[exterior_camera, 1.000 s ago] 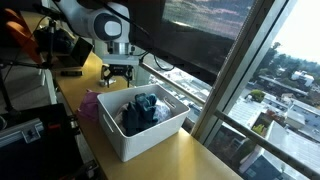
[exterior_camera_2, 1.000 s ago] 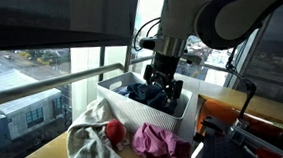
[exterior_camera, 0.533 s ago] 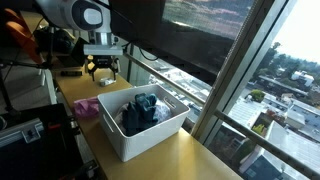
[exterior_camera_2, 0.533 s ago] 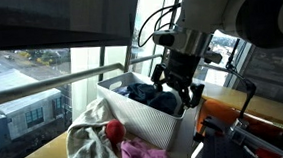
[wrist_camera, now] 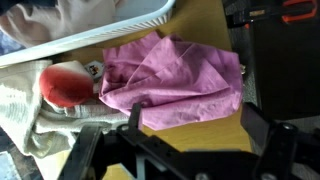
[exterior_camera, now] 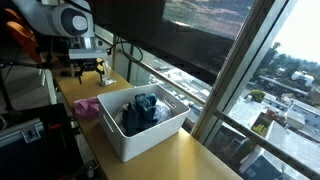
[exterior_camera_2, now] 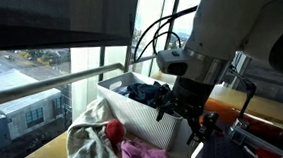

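Pincer (wrist_camera: 190, 150) open, empty, above pink cloth (wrist_camera: 170, 85). Cloth crumpled flat on worktop (wrist_camera: 205, 20), just beside bin (wrist_camera: 100, 30); long axis parallel to bin wall. Red ball (wrist_camera: 65, 85) and towel (wrist_camera: 40, 125) at one end.

The wooden table (exterior_camera: 200, 160) carries a white basket (exterior_camera: 125, 140), with a pink cloth (wrist_camera: 175, 85) and a cream towel (exterior_camera_2: 86, 143) beside it.

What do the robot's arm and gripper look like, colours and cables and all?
The arm has white, rounded shells with a grey round joint cap. Black cables loop beside it. The gripper is black and angular, with two fingers.
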Motion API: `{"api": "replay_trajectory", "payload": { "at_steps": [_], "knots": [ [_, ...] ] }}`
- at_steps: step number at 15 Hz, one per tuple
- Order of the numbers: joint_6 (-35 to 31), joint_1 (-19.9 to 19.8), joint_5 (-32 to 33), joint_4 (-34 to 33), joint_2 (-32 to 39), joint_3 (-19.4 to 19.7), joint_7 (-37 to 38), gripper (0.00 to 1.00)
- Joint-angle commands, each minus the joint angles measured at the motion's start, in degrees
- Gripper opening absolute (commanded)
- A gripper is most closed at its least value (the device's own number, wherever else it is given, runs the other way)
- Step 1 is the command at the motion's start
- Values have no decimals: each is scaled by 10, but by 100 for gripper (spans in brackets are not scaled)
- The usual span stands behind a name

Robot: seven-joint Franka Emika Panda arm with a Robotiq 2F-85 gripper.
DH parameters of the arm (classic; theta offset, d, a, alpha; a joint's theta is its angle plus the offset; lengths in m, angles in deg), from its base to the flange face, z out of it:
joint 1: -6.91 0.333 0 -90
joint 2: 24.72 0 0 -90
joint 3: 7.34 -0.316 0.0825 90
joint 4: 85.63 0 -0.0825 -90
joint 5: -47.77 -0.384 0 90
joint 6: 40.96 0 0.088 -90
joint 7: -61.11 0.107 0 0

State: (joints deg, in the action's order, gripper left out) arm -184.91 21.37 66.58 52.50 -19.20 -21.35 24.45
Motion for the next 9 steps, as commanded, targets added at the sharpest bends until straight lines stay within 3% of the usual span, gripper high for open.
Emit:
{"api": "replay_trajectory", "payload": {
  "at_steps": [1,4,9],
  "knots": [
    [-17,4,73,-46,75,7,45,100],
    [-13,7,110,-99,143,13,61,100],
    [6,23,101,-190,246,9,68,100]
  ]
}}
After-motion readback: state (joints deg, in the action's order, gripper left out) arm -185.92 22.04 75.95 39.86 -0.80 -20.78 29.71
